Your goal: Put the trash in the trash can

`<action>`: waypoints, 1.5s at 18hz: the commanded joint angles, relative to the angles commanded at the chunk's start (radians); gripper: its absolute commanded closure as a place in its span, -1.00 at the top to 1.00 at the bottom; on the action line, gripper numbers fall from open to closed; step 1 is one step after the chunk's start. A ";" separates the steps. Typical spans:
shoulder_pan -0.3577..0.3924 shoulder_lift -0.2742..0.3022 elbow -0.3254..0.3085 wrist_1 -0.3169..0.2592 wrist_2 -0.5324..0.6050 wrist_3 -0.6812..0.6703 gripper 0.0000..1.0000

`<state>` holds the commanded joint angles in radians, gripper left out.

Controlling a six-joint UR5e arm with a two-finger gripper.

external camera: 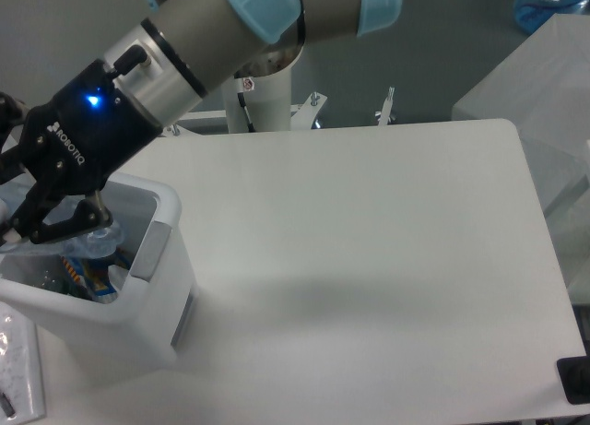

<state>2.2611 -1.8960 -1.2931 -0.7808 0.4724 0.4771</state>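
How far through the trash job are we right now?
Nearly through this item. Done: the table shows no loose trash. In hand: the gripper is over the open trash can, with the clear bottle at its fingers; whether it is gripped or released is unclear. Left: confirm the drop and retract.
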 joint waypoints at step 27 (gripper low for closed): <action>0.463 -0.054 -0.227 -0.005 0.020 0.382 1.00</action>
<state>2.7241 -1.9497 -1.5201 -0.7854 0.4923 0.8588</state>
